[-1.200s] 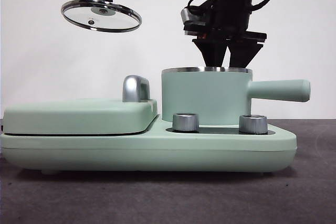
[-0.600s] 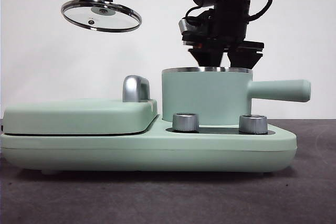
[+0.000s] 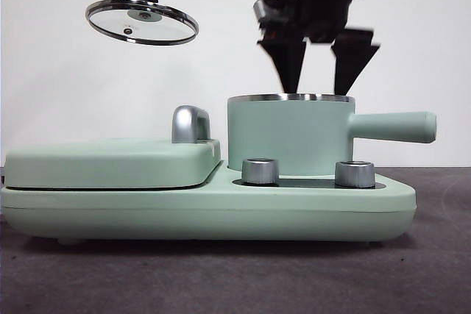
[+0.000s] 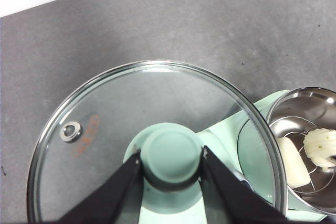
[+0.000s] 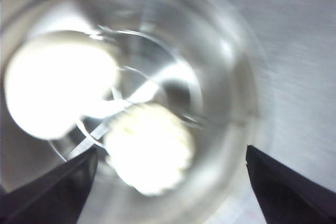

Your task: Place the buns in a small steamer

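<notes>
Mint-green round steamer pot with steel rim and long side handle [image 3: 291, 134] sits lidless on the mint-green cooker base [image 3: 206, 211] on the dark grey desk [image 3: 235, 277]. Right claw [image 3: 320, 53] hangs just above its rim, jaws spread, empty; left claw [image 4: 170, 163] grips the green knob of the round glass lid [image 3: 141, 22], held high. Both buns lie inside the pot, slightly apart (blurred): smooth cream roll [image 5: 58, 90], pleated green-specked round bun [image 5: 149, 148].

both buns [image 4: 292, 168] inside small steamer [image 3: 288, 137]
</notes>
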